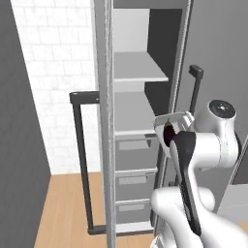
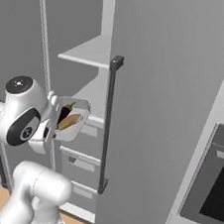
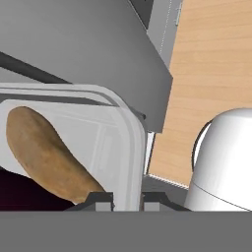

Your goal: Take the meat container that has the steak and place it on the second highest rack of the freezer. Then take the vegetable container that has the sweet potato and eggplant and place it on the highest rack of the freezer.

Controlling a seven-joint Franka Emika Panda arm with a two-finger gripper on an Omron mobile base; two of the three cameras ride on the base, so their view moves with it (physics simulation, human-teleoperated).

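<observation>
From my remote station I see the tall grey freezer [image 1: 140,97] standing open across the centre of the left base view, its door [image 2: 168,116] filling the middle and right of the right base view with the long dark handle [image 2: 107,126] running down its left edge. Inside, the highest rack [image 1: 138,68] sits in the upper middle of the left base view, the second rack [image 1: 131,114] below it and grey drawers [image 1: 135,152] under that. My white arm [image 1: 213,145] rises at lower right there. The vegetable container [image 2: 72,120], a pale tray tipped nearly on edge, hangs at centre left of the right base view, in front of the drawers and below the highest rack. The gripper [image 3: 127,201] at the bottom of the hand view pinches the container's rim, jaws narrowly apart around it. The sweet potato [image 3: 47,155] lies at lower left against the dark eggplant [image 2: 65,112].
</observation>
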